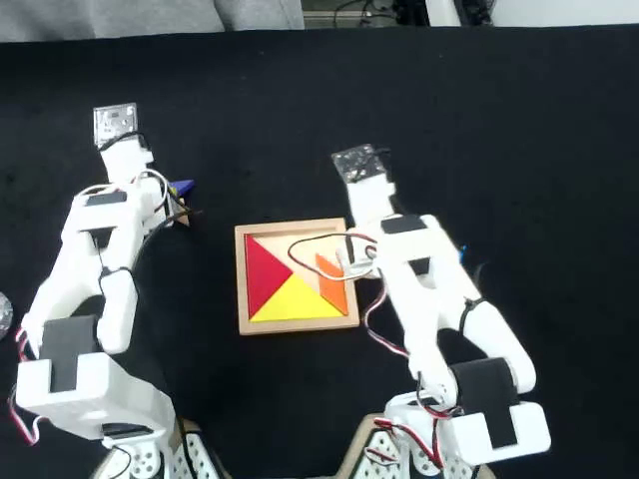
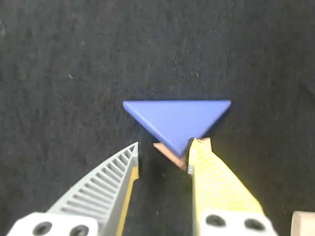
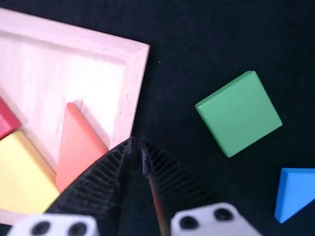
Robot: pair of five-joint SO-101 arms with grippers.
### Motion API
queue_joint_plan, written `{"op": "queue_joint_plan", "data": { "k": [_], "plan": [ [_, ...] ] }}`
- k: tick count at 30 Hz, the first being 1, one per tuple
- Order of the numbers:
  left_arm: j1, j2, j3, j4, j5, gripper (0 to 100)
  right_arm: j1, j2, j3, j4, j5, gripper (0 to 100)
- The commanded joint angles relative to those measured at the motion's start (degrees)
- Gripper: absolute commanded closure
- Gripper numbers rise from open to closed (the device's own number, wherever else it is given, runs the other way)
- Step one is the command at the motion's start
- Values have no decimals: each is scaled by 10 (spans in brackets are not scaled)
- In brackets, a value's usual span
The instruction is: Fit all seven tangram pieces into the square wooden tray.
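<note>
Black cloth table [image 1: 300, 100], open floor at 12 o'clock of the tray [image 1: 243, 289]. Left gripper [image 2: 166, 143] sits at the tray's 10 o'clock, jaws spread, gripping nothing. The dark blue triangle [image 2: 177, 118] has its corner between them, right at the yellow finger [image 2: 211, 177], with a tan piece [image 2: 170, 153] peeking out beneath. The tray holds a red triangle [image 1: 262, 271], yellow triangle [image 1: 300, 299] and orange parallelogram [image 1: 331, 281], with bare wood toward 1 o'clock. Right gripper [image 3: 136, 143] is pinched closed and empty, tips over the 3 o'clock rim. Green square [image 3: 238, 113] lies off the tray, clear of the rim, and a light blue piece [image 3: 295, 191] is beyond it.

White left arm [image 1: 95, 269] and right arm [image 1: 429, 289], black motor blocks [image 1: 65, 347], red-white cables [image 1: 377, 334], ribbed jaws grey-yellow and black.
</note>
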Motion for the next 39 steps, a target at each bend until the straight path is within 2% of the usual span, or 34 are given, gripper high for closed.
{"op": "queue_joint_plan", "data": {
  "k": [1,11,16,29,39],
  "plan": [
    [8,-1,-40,-1,4,830,7,-39,-6,-12,0,988],
    [15,10,-49,-40,4,830,7,-39,-6,-12,1,988],
    [20,13,-50,7,4,830,7,-39,-6,-11,3,988],
    [1,93,-132,8,4,830,7,-39,-4,-11,3,988],
    [7,97,-131,7,-2,830,7,-36,-5,-11,3,988]
  ]
}}
